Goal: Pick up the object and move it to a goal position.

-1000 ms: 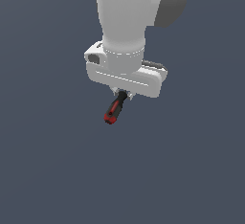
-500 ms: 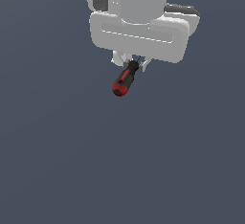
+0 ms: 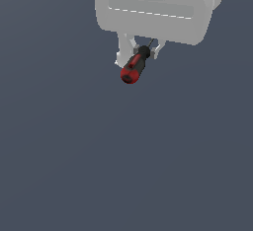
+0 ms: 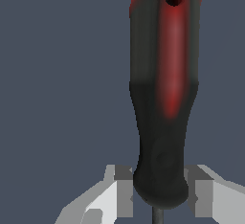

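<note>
Since my end effector (image 3: 140, 52) is clamped only on the narrow black neck of the screwdriver (image 3: 133, 67), w/ the chunky red-and-black handle hanging down and out, it's held in the air, well clear of any surface. Risk, imo: the heavy end pivots or slips out if I swing fast. No brand, label or text readable.

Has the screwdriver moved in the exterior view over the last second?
Yes. Held in the claw, the screwdriver has gone up the frame and toward the exterior view's right.
</note>
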